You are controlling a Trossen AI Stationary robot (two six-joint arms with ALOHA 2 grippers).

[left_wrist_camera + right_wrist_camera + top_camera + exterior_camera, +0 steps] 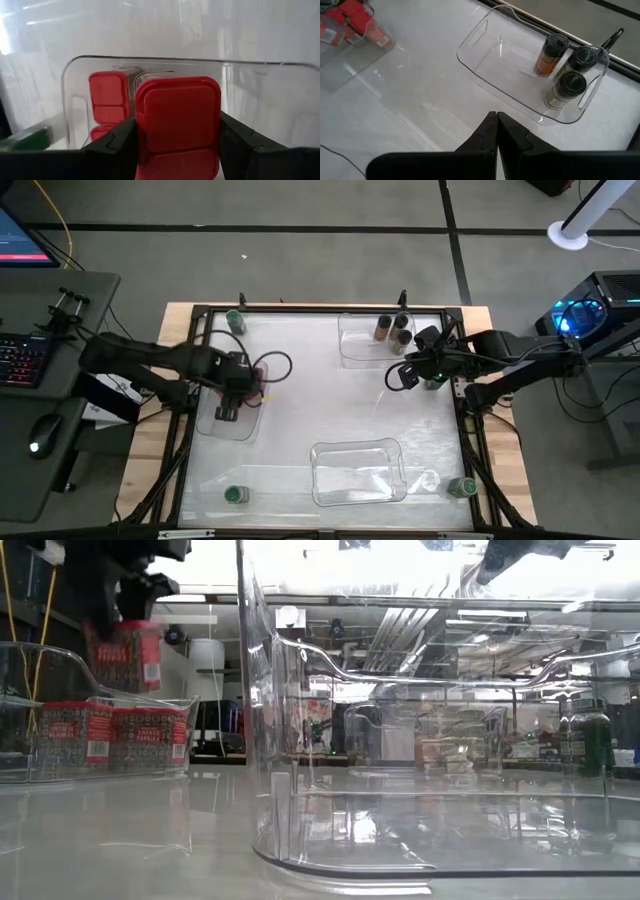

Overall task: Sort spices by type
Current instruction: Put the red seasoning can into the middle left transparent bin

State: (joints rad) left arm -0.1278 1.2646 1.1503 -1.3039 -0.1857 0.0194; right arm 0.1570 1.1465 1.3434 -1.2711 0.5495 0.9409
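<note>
While clamping red box point(177, 117), left gripper point(177, 150) aloft.

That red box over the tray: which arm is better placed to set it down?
The left. Its claw already holds the red box above the tray with other red boxes; the right claw is shut, empty, far off.

Red box point(177, 117) bottom — cut off.

— What do the arms look like?
— Both are dark, jointed tubes; a black cable loops beside the left tool point(229, 412).
— And the fingers?
— Matte black, wedge-shaped on the right tool point(497, 131), with green lights glowing at that arm's wrist.
</note>
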